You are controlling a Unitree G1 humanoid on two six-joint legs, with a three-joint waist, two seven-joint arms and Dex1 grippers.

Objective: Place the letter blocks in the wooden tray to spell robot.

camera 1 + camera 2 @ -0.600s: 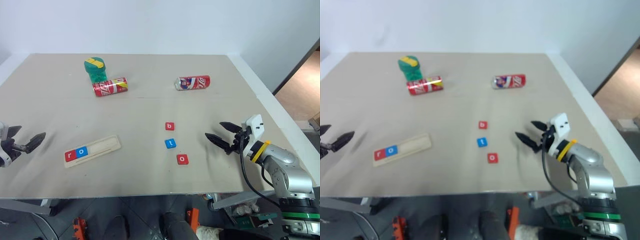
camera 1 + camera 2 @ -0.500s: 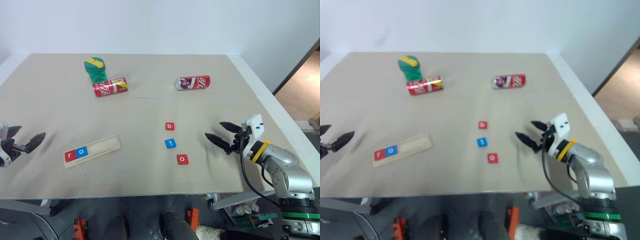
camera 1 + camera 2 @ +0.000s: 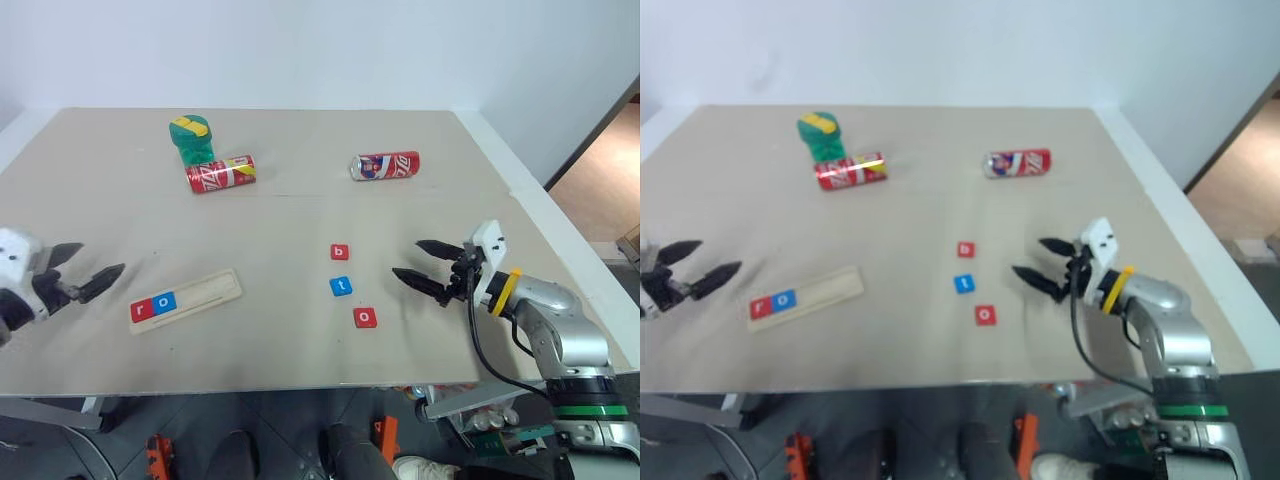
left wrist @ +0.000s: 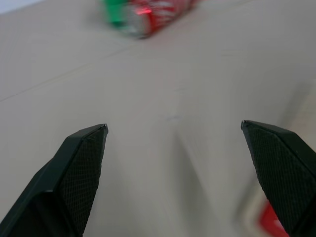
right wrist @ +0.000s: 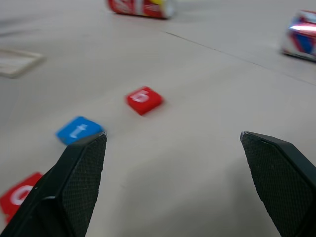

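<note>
Wooden tray [image 3: 186,301] lies toward the table's left side, near the front edge, its long axis running left-right with the right end angled slightly toward the far edge. Red "r" tile [image 3: 138,312] and blue "o" tile [image 3: 165,301] sit in its left end, touching each other; the rest of the groove is bare, room for three more.

Three loose tiles in a short column right of centre: red "b" tile [image 3: 340,252] farthest back, blue "t" tile [image 3: 341,287] in the middle, red "o" tile [image 3: 365,318] nearest the front edge. All lie apart from one another.

Right pincer [image 3: 428,266] hovers just right of that column, fingers spread wide, holding nothing, pointing left toward the tiles. In the right wrist view the "b" tile lies ahead between the fingers, the "t" tile close by one fingertip.

Left pincer [image 3: 86,270] is also wide open and empty, hovering by the tray's left end, well apart from the loose tiles.

Judgement: "b" is the next letter needed. It lies left of the right pincer and slightly toward the far edge; the right arm is clearly the nearer one. The tile then has to travel left across the table to the third slot.

Also present: a red soda can [image 3: 220,173] beside a green container [image 3: 191,139], and another can [image 3: 385,165], all toward the far edge.
</note>
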